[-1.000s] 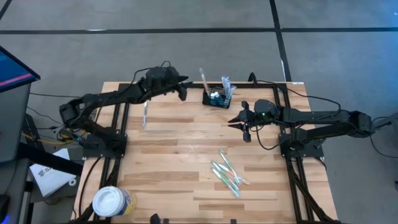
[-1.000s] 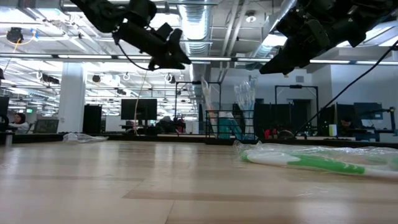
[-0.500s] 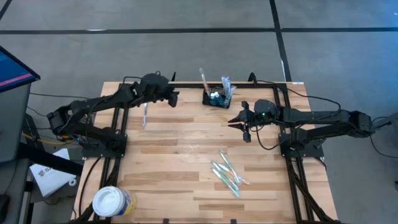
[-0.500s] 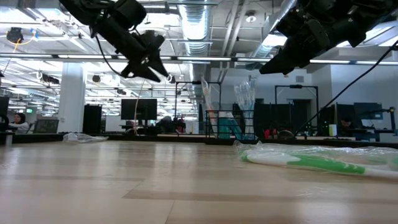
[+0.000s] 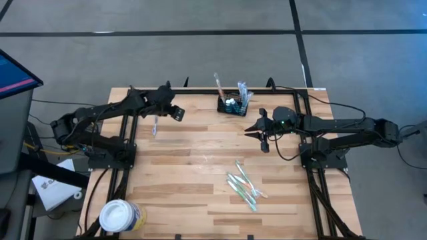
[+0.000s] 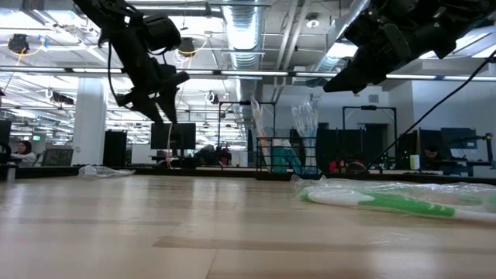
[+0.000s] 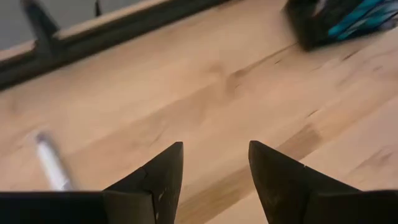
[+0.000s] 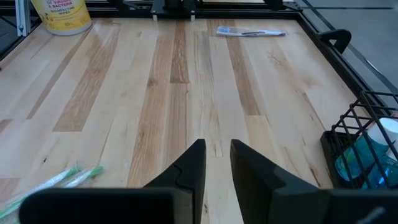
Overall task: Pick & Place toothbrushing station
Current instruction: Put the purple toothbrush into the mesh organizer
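One mesh caddy (image 5: 233, 105); one white tub (image 5: 121, 216); two robot arms

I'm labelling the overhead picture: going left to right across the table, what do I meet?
White tub → lone wrapped toothbrush → left hand → black mesh caddy → right hand.

Open-plan lab: exposed ceiling ducts (image 6: 256, 35), monitor rows (image 6: 173, 136).
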Controlling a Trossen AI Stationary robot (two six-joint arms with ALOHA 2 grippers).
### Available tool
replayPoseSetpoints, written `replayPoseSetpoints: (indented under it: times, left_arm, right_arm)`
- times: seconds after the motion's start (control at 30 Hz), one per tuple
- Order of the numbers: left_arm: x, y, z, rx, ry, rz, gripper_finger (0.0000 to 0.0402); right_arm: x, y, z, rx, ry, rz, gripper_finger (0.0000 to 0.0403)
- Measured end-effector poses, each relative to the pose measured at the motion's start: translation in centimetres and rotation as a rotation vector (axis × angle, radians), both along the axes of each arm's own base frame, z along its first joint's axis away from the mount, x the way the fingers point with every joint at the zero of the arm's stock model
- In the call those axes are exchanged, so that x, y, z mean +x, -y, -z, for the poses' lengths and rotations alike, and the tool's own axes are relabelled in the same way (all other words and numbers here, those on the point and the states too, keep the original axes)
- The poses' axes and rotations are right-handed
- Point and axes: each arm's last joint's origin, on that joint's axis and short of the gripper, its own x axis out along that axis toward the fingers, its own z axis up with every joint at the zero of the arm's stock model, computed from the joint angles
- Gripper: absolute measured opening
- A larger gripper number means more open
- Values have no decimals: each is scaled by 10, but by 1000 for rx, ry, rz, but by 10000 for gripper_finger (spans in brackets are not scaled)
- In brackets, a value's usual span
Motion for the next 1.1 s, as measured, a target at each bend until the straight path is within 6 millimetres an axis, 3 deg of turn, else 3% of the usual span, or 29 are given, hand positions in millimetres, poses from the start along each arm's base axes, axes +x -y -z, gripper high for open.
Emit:
replayPoseSetpoints:
  times: [0.33,0.63,1.1]
  left_arm:
    - [-12,10,11,-121,-113,-85,177]
    - [-24,22,40,-191,-189,-131,177]
    - [-41,28,66,-152,-294,-242,177]
  right_arm:
    - [0,0,0,-1,0,0,66]
    - [0,0,0,10,0,5,66]
    - [0,0,0,13,1,6,66]
